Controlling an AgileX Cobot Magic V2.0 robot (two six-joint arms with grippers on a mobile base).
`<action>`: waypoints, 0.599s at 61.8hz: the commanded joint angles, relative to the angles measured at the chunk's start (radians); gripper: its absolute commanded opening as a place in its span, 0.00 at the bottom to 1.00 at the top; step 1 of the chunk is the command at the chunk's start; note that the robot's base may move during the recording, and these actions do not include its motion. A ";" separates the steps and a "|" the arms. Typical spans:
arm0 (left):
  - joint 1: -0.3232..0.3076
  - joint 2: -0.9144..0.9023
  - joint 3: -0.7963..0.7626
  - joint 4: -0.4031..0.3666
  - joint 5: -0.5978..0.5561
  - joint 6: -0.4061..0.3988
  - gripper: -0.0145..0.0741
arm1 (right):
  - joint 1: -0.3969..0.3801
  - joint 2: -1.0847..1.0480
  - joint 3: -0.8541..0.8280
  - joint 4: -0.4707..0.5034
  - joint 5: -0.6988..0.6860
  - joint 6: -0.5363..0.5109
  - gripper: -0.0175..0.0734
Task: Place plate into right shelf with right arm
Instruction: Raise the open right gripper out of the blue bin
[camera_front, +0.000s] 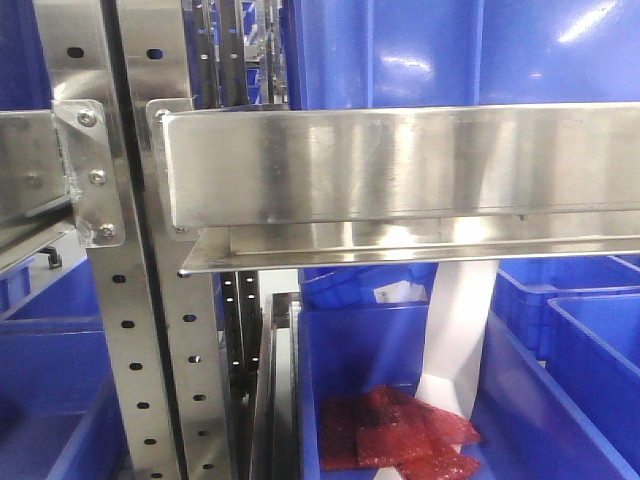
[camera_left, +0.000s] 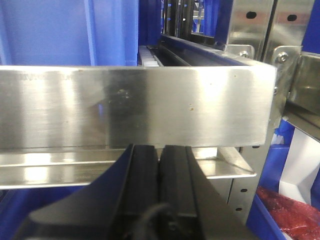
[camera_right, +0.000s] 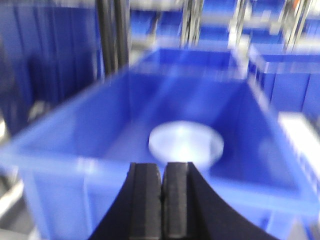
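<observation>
Judging by the right wrist view, the task looks nearly or wholly done: the plate (camera_right: 186, 142) lies flat on the floor of a blue bin (camera_right: 75, 145), beyond the right gripper (camera_right: 162, 197), whose fingers are pressed together on nothing (the view is blurred, so whether it is clear of the bin rim is hard to tell). What seems left is only drawing the arm back. Left of the bin stand dark uprights (camera_right: 110, 35). The left gripper (camera_left: 160, 165), also closed and empty, sits just below a steel beam (camera_left: 135, 107) of the left shelf.
</observation>
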 joint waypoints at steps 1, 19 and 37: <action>-0.006 -0.007 0.008 -0.006 -0.086 -0.003 0.11 | -0.003 -0.003 -0.034 0.002 -0.041 0.003 0.25; -0.006 -0.007 0.008 -0.006 -0.086 -0.003 0.11 | -0.003 -0.003 -0.034 0.002 -0.039 0.003 0.25; -0.006 -0.007 0.008 -0.006 -0.086 -0.003 0.11 | -0.005 -0.038 0.026 -0.194 -0.129 0.008 0.25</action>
